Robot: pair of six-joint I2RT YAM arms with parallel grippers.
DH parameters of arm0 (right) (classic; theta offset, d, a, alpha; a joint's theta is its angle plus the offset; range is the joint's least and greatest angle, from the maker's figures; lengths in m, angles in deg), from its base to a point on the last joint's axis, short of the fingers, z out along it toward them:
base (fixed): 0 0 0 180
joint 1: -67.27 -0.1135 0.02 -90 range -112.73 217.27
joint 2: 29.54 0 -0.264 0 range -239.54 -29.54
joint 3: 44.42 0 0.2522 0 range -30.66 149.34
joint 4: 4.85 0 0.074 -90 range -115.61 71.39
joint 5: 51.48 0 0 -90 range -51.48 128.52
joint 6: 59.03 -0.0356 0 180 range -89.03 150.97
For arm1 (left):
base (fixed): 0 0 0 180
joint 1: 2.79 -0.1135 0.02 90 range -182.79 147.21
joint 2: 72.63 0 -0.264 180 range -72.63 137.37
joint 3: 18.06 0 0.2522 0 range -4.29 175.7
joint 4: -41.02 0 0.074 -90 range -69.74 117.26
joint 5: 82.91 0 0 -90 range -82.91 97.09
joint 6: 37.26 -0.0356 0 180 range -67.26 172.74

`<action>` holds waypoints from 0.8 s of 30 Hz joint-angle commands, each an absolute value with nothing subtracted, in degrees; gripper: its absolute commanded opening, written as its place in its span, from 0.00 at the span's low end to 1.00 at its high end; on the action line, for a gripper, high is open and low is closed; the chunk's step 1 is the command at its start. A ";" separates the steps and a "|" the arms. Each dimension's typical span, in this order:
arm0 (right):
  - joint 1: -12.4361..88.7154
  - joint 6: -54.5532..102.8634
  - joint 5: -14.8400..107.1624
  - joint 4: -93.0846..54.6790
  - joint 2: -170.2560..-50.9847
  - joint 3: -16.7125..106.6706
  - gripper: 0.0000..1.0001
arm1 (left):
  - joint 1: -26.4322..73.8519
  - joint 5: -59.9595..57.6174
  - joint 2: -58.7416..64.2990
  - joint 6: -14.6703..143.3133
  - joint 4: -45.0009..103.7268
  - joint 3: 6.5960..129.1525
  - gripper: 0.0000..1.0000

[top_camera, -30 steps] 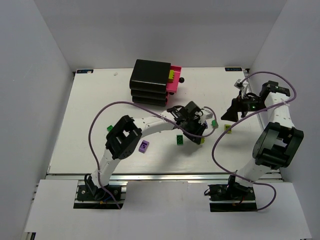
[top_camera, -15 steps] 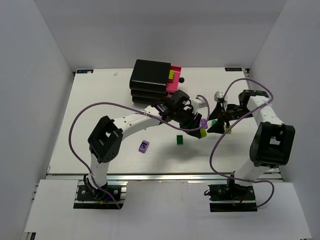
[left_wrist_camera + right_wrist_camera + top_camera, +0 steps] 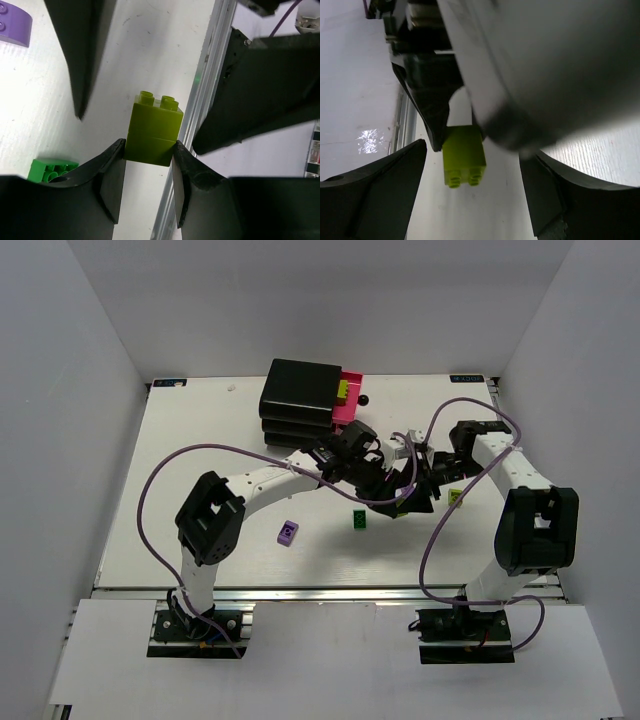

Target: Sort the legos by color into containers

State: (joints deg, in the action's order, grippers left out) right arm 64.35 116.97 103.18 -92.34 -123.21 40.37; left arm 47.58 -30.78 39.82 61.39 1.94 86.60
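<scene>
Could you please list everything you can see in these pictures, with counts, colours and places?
Cabinet: one, black, at the far side of the table; its top pink drawer is pulled open with a lime brick inside.
Held brick: one, lime, clamped between the left gripper's fingers, above the table.
Green bricks: at least two, one on the table near the middle, one by the left gripper.
Purple bricks: at least two, one left of the middle, one beside the left gripper.
Lime brick: one, on the table's right side.
Cables: two, purple, looping over the arms.
Left gripper: one, black, closed on the held brick.
Right gripper: one, black, open, facing the held brick.
</scene>
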 commanded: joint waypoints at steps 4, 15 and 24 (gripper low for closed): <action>62.08 117.54 104.35 -93.84 -121.47 39.66 0.76 | 47.57 -28.42 36.27 57.93 1.51 87.46 0.00; 61.73 117.98 102.68 -93.84 -123.58 41.50 0.74 | 47.57 -24.47 31.79 54.59 2.03 83.95 0.00; 61.20 118.07 103.47 -93.75 -125.16 42.64 0.70 | 47.57 -24.28 31.26 54.85 3.17 83.59 0.00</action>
State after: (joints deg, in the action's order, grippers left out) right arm 61.59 116.99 103.05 -92.43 -124.13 40.59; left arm 47.58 -23.54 35.68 55.66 0.65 83.27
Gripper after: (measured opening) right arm 0.709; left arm 0.482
